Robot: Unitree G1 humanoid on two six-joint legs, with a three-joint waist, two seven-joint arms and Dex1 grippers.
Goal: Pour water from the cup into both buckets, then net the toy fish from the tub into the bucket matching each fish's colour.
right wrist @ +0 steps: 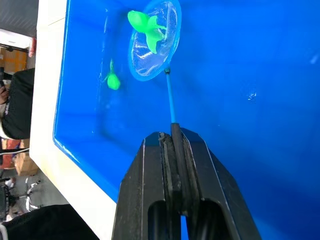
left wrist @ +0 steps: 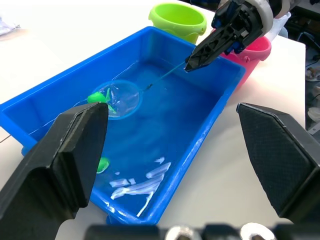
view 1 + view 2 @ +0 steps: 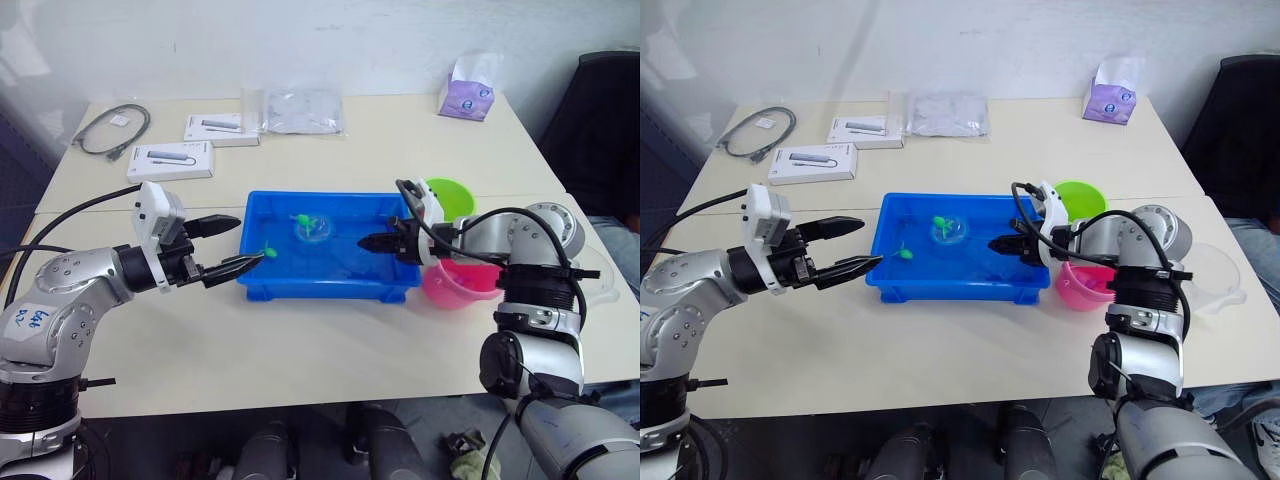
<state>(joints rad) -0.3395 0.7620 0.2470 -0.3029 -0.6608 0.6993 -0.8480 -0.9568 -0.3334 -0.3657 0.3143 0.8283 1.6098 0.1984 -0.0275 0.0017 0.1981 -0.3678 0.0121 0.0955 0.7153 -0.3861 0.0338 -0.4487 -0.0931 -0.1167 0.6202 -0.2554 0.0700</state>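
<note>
Black-fingered right gripper [image 1: 172,131] clamped on thin handle of small blue-hooped hand net [image 1: 152,42], reaching over shallow bright blue plastic tub [image 3: 262,282]. Net hoop sits in tub water, bright green toy fish [image 1: 145,27] inside it; second green fish [image 1: 113,81] loose nearby. Left gripper [image 3: 232,245] spread wide, empty, at tub's left end. Lime green bucket [image 3: 452,193] and pink bucket [image 3: 450,283] beside tub's right end. Handwritten sticker [image 3: 36,320] on left arm, unreadable.
</note>
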